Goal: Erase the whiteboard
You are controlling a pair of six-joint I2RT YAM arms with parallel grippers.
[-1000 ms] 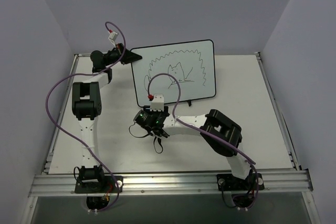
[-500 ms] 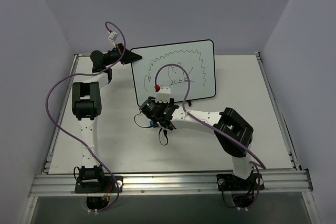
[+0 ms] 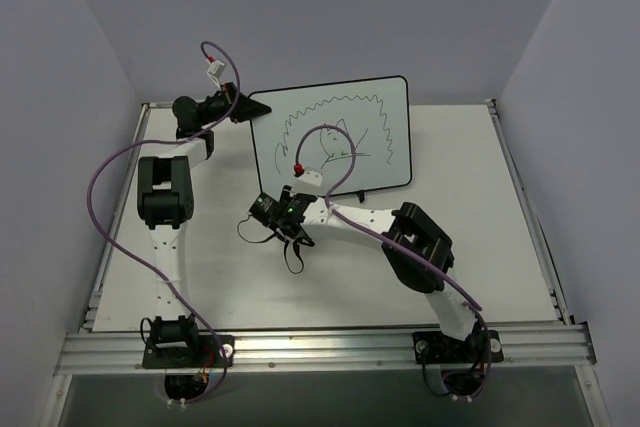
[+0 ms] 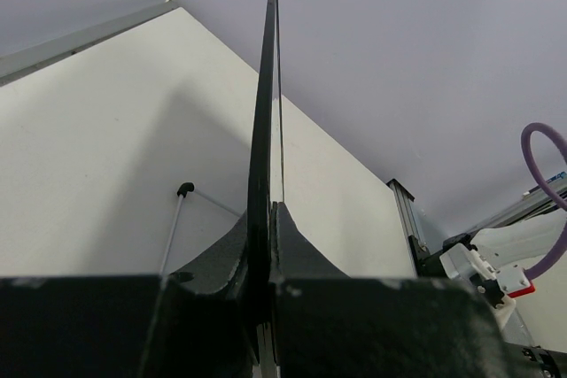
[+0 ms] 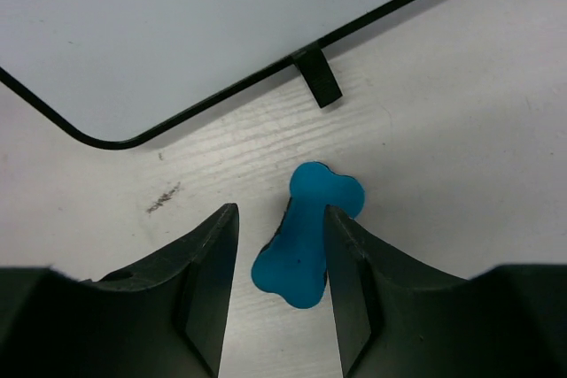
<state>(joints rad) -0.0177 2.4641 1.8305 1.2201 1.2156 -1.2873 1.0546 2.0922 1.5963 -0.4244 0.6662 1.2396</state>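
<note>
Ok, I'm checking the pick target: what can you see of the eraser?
The eraser is small, blue, bone-shaped and matte. It lies flat on the white table, near the board's black foot, between the right end effector's open fingers; one finger is at its side, the other stands clear.

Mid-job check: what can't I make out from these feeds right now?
- Right wrist view: whether the right gripper touches the blue eraser that it straddles is unclear. The top edge cuts off nearly all of the drawing on the whiteboard.
- Top view: the eraser is hidden under the right wrist.
- Left wrist view: the left gripper holds the board edge-on, so its face is hidden.
</note>
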